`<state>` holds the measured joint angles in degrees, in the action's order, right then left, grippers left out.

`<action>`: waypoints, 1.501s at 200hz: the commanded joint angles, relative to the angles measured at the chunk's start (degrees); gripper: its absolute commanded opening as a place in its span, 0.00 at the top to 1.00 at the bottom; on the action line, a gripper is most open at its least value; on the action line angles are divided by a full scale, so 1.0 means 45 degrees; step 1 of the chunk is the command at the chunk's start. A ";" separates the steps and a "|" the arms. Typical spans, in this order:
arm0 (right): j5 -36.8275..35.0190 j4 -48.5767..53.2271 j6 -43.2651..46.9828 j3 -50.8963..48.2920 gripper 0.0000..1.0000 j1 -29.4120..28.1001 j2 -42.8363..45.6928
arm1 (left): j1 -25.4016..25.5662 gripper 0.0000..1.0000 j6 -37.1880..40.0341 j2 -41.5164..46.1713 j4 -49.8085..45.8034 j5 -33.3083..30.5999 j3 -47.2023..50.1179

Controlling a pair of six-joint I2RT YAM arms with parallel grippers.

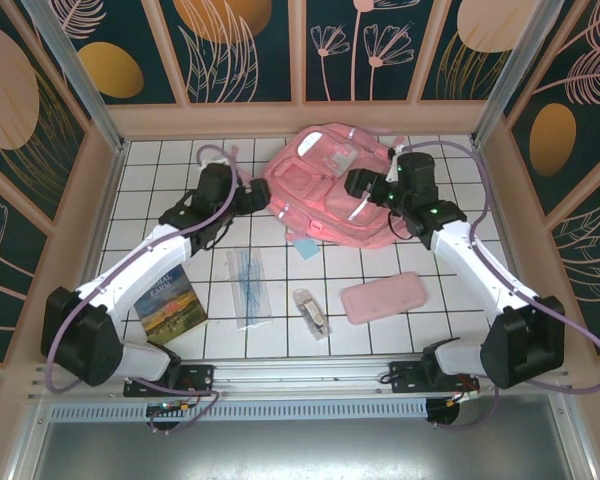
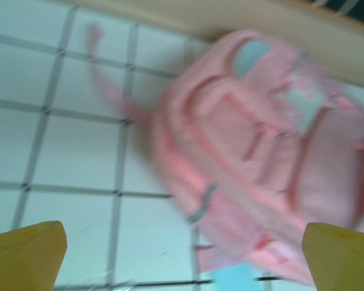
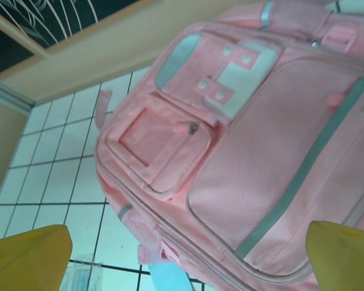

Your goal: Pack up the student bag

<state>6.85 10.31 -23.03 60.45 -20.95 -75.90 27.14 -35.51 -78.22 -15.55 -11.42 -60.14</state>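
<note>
Where the left arm reaches in, the left gripper [image 1: 252,197] sits just beside the left edge of the student bag [image 1: 330,190]. Its jaws are spread wide and hold nothing. In the left wrist view its yellow fingertips [image 2: 25,254] stand far apart at the bottom corners, the blurred bag ahead of them. The bag lies flat at the far middle of the tiled table [image 1: 150,160], front pockets upward. Its long axis runs roughly left to right, slightly skewed; which end is its top I cannot tell. At its right edge the right gripper [image 1: 365,186] hangs equally wide open and empty, the pockets close beneath it.
</note>
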 commanded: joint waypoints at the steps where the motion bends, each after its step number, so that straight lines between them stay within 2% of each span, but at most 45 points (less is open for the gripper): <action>1: -0.0656 -0.1419 -0.0117 -0.0244 0.01 -0.0513 -0.0498 | -0.0991 0.01 -0.1131 0.0922 -0.1829 -0.1064 0.1454; 52: -0.0530 -0.1652 -0.0234 -0.0291 0.01 -0.0875 -0.1822 | -0.2585 0.01 -0.3300 0.3108 -0.3086 -0.1908 0.4441; 90: -0.0255 -0.1756 -0.0316 -0.0228 0.01 -0.0892 -0.2466 | -0.3680 0.01 -0.4807 0.3768 -0.4344 -0.2546 0.5743; 127: -0.0199 -0.1459 -0.0316 0.0213 0.01 -0.0928 -0.3142 | -0.4924 0.01 -0.5433 0.4295 -0.4089 -0.2338 0.6636; 156: -0.0195 -0.1343 -0.0371 0.0444 0.01 -0.0971 -0.3384 | -0.5800 0.01 -0.5626 0.4777 -0.3382 -0.1608 0.7690; 194: -0.0212 -0.1178 -0.0468 0.0650 0.01 -0.1047 -0.3559 | -0.5835 0.01 -0.5004 0.4686 -0.2767 -0.1281 0.8489; 208: -0.0263 -0.1151 -0.0531 0.0679 0.01 -0.1066 -0.3585 | -0.5835 0.01 -0.4429 0.4547 -0.2196 -0.0658 0.8530; 220: -0.0273 -0.1138 -0.0604 0.0669 0.01 -0.1077 -0.3636 | -0.5835 0.01 -0.4221 0.4324 -0.1340 0.0491 0.8586; 251: -0.0340 -0.1001 -0.0723 0.0767 0.01 -0.1106 -0.3648 | -0.5605 0.01 -0.5589 0.3365 0.1022 0.3039 0.8853; 283: -0.0565 -0.0864 -0.0723 0.0805 0.01 -0.1177 -0.3585 | -0.4566 0.01 -0.6902 0.3031 0.2169 0.3335 0.8363; 300: -0.0585 -0.0844 -0.0742 0.0806 0.01 -0.1187 -0.3618 | -0.4468 0.01 -0.6812 0.3020 0.2018 0.3414 0.7948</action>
<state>5.78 5.43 -25.85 62.39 -25.63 -91.85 5.58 -61.76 -63.31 -8.08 -4.86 -23.42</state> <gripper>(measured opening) 0.990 0.988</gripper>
